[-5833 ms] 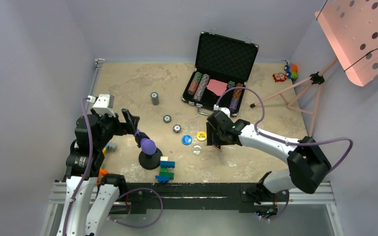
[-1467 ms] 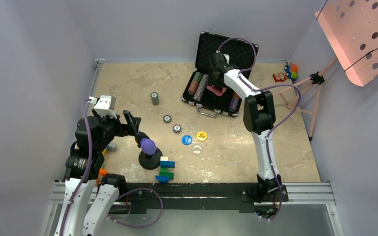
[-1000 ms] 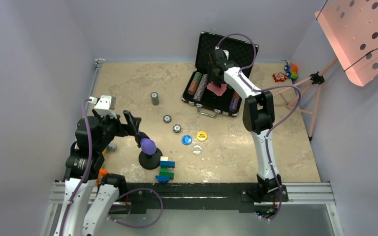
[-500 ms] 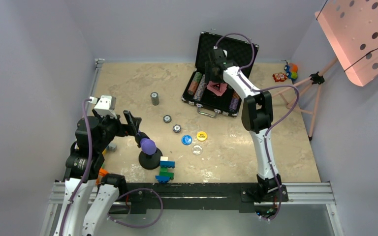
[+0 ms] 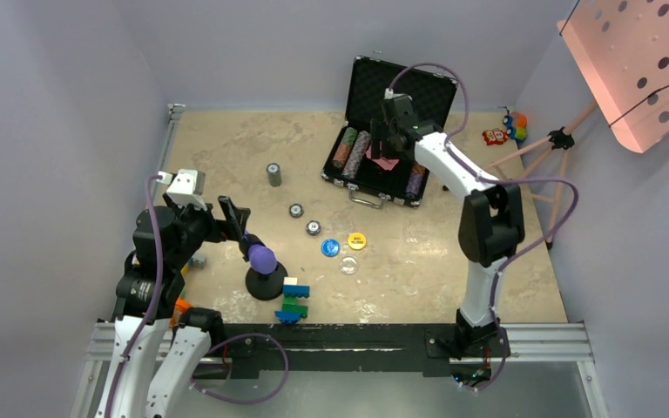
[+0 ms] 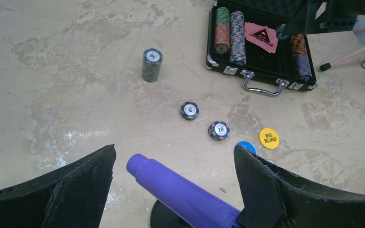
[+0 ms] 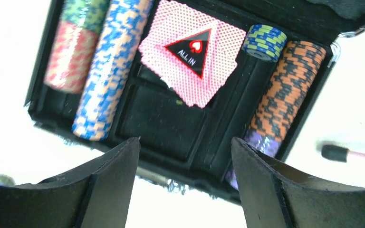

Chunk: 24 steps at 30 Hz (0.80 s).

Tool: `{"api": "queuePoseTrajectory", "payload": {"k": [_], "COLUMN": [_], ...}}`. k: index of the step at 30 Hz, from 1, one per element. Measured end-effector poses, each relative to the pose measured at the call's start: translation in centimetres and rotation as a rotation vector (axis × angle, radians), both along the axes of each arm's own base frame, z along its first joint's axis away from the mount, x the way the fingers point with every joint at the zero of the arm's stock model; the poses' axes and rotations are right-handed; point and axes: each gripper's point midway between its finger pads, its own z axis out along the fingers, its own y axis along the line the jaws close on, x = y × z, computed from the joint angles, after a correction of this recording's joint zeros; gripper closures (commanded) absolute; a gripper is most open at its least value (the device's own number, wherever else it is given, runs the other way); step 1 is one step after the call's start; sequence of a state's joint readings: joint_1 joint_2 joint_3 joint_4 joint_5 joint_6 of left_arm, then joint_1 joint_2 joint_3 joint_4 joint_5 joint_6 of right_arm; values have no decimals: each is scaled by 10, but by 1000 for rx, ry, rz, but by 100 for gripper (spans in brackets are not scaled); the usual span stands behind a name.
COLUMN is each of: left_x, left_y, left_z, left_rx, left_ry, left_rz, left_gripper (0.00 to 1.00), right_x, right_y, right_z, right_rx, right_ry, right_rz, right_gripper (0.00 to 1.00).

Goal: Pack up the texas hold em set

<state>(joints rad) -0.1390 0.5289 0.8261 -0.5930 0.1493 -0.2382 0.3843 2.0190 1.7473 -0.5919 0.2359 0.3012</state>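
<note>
The black case (image 5: 338, 174) lies open at the back with rows of striped chips (image 7: 105, 71) in its foam. Pink cards (image 7: 218, 80) lie in the middle slot with a black "ALL IN" triangle (image 7: 193, 47) on top. My right gripper (image 7: 185, 142) hovers open above the case's front edge (image 5: 389, 139), holding nothing. On the table are a chip stack (image 5: 273, 174), two shorter ones (image 5: 296, 210) (image 5: 314, 227), and a yellow (image 5: 357, 241), a blue (image 5: 330, 247) and a clear button (image 5: 348, 265). My left gripper (image 6: 175, 148) stands open astride the purple-tipped object (image 6: 180, 190).
A toy-brick figure (image 5: 294, 300) stands beside the purple object's black round base (image 5: 266, 283) near the front. A pink stand (image 5: 531, 157) with a perforated panel (image 5: 645, 61) is on the right. Small toys (image 5: 510, 126) sit at the back right.
My right gripper has moved back over the case, leaving the black triangle on the pink cards. The left arm has not moved.
</note>
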Motion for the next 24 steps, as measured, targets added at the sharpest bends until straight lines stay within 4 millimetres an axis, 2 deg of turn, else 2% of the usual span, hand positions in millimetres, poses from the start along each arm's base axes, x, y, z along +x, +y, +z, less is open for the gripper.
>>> {"api": "queuePoseTrajectory", "payload": {"k": [2,5,9,14,18,24], "left_x": [0,0,0,0,0,0], "left_y": [0,0,0,0,0,0], "left_z": [0,0,0,0,0,0], "left_rx": [0,0,0,-1,0,-1], "left_ry": [0,0,0,0,0,0], "left_rz": [0,0,0,0,0,0], "left_gripper": [2,2,2,2,2,2], "right_x": [-16,-41,-80,-140,-191,-230], "right_y": [1,3,11,44,68,79], "right_z": [21,42,43,17,-13,-43], "right_rx": [13,27,27,21,19,22], "right_ry": [-40,-82,-78,-10,76,160], "right_rz": [19,42,89,192,267,269], "right_gripper": [28,28,28,28,28,28]}}
